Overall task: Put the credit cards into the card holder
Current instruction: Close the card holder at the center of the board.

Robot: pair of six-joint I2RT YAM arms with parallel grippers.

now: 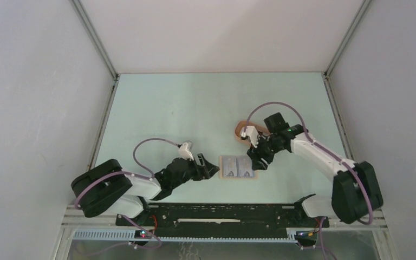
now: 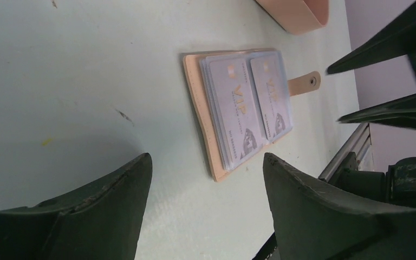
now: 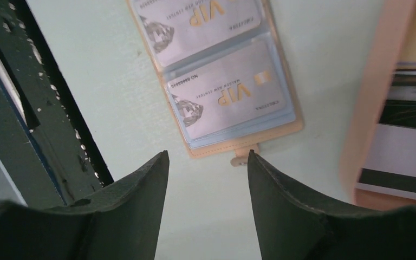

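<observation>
The tan card holder (image 1: 237, 177) lies open flat near the front edge, between my two grippers. Two grey VIP credit cards (image 2: 233, 108) (image 2: 272, 92) sit in its clear slots, and both appear in the right wrist view (image 3: 227, 97) (image 3: 200, 21). Its snap tab (image 3: 240, 158) points toward the right gripper. My left gripper (image 1: 210, 169) (image 2: 207, 158) stands open and empty just left of the holder. On the holder's right side, my right gripper (image 1: 259, 161) (image 3: 208, 154) is open and empty. More credit cards (image 3: 406, 157), white with dark stripes, lie in the peach tray.
The peach oval tray (image 1: 242, 130) (image 3: 374, 97) sits behind the right gripper, partly hidden by the right arm; its rim (image 2: 298, 13) shows in the left wrist view. The black base rail (image 3: 43, 108) runs along the table's near edge. Grey walls enclose the table.
</observation>
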